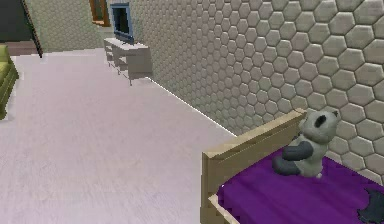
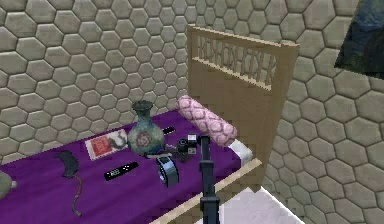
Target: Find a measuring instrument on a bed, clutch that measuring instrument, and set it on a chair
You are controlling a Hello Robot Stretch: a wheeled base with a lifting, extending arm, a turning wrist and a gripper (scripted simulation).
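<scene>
Currently, in the arm side view, the bed (image 2: 120, 200) carries a purple cover and stands against a hexagon-tiled wall. Its wooden headboard (image 2: 240, 65) rises at the right, with a pink pillow (image 2: 205, 120) lying just in front of it.

Items on the cover:
- A teal vase (image 2: 145, 128) stands upright near the middle.
- A red-and-white book (image 2: 103, 147) lies flat, just left of the vase.
- A black remote-like bar (image 2: 122, 172) lies nearer than the book.
- A dark curved item (image 2: 70, 165) lies farther left.
- A small dark round item (image 2: 168, 172) lies on the near side of the vase. It is the likeliest measuring instrument, but its form is too small to confirm.

The arm (image 2: 207, 190) rises from the bottom edge and reaches over the bed. The gripper (image 2: 178, 155) sits at its far end, between the vase and the pillow, close to the small dark round item. Whether the claw is spread or pressed together cannot be told. Whether it holds anything cannot be told either, since objects lie on the cover at and behind it.

In the forward view, the wooden footboard (image 1: 250, 140) and purple cover occupy the near right. A grey-and-white plush toy (image 1: 310, 145) sits on the cover against the wall. Pale carpet (image 1: 100, 130) runs to the far end, where a television (image 1: 122, 22) stands on a white stand (image 1: 128, 58).
</scene>
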